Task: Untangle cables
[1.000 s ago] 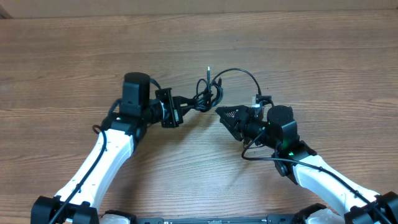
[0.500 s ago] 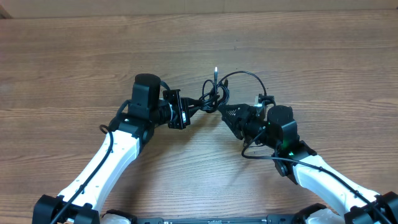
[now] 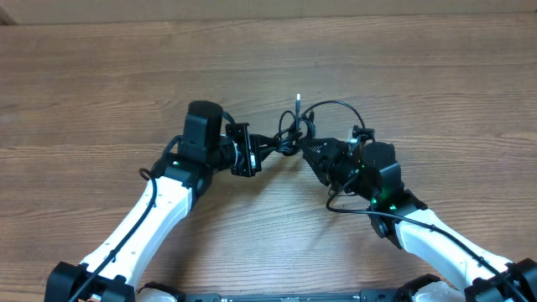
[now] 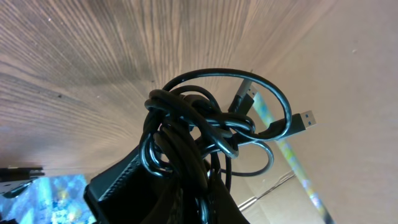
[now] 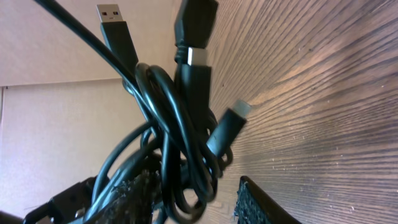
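The cables (image 3: 292, 134) are thin black cords bunched in a knot at the table's middle, with one loop (image 3: 338, 107) arching to the right and a silvery plug (image 3: 298, 99) pointing away. My left gripper (image 3: 262, 147) is shut on the knot's left side; the left wrist view shows the cables (image 4: 199, 124) running down into its jaws (image 4: 205, 199). My right gripper (image 3: 309, 151) is open right at the knot. In the right wrist view the cables (image 5: 180, 124) hang between its spread fingers (image 5: 193, 202), with several plug ends above.
The wooden table (image 3: 126, 75) stretches bare around both arms. A lighter strip (image 3: 268, 8) runs along the far edge. Thicker black wires (image 3: 340, 205) fixed to the arms lie by my right wrist.
My left gripper has moved right with the knot, bringing it up to my right gripper. The right arm has barely moved, and the cables now sit between its open fingers.
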Tool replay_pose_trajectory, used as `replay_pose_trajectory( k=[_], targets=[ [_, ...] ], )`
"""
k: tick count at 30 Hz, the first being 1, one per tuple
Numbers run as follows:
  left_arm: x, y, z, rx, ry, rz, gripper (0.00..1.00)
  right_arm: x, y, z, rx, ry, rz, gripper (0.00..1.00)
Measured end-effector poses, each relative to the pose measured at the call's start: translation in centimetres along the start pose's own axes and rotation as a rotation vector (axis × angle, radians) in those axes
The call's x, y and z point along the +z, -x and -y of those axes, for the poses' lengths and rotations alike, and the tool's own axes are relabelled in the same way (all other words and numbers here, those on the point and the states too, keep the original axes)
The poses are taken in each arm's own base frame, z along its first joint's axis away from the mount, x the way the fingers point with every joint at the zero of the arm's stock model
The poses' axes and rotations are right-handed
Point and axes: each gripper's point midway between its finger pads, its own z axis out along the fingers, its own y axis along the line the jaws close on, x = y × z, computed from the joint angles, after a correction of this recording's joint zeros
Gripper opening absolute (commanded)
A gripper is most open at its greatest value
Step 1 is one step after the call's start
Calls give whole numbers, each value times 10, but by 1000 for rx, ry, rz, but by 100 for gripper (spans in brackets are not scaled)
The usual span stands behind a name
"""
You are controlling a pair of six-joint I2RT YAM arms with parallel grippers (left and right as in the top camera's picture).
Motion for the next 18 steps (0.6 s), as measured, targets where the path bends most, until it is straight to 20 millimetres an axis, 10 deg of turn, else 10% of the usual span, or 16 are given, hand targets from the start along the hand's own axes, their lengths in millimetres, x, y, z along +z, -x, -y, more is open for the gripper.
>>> replay_pose_trajectory(
  k=[9, 18],
  targets=[
    [4, -6, -4, 13, 12, -9, 4, 0, 0, 5, 8, -19, 2, 6],
    [4, -7, -6, 14, 18, -10, 4, 0, -2, 10, 20, -39, -5, 4]
  ],
)
